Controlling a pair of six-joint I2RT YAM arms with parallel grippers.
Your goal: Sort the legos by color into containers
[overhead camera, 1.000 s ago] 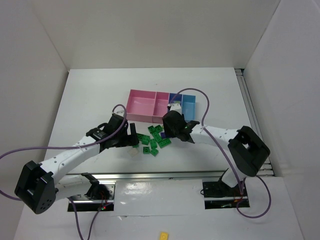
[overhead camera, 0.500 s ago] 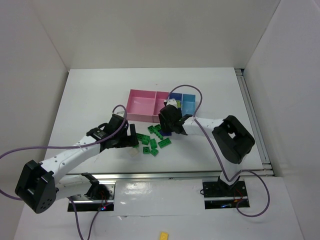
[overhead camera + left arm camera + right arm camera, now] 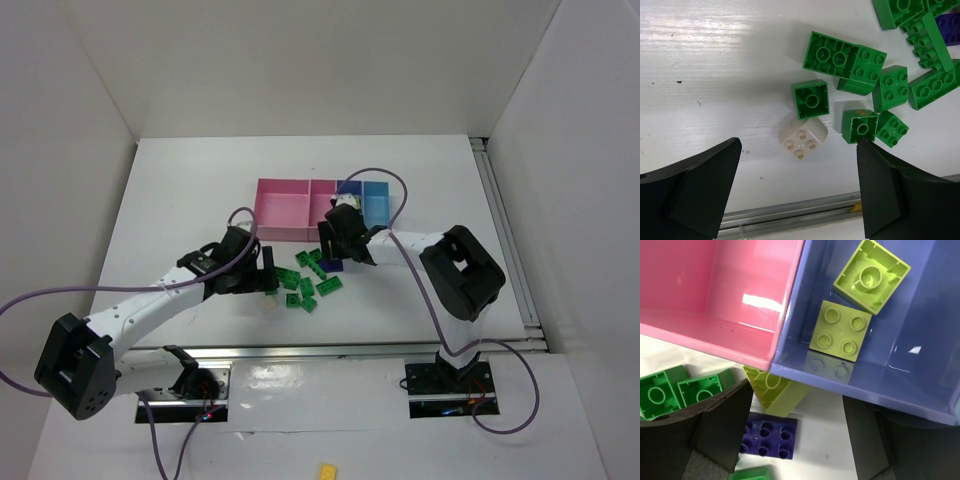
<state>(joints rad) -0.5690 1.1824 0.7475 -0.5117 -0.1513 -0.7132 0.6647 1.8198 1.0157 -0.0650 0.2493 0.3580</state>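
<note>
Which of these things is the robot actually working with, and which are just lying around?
Working with: green bricks, lime bricks, purple brick, white brick, pink and blue trays.
Lying around: lone yellow brick at the front, metal rail.

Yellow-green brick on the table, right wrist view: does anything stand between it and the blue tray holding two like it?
Only the near wall of the blue tray. The yellow-green brick lies outside, against that wall, so it probably must be lifted over. The purple brick lies on its other side, not in the way.
</note>
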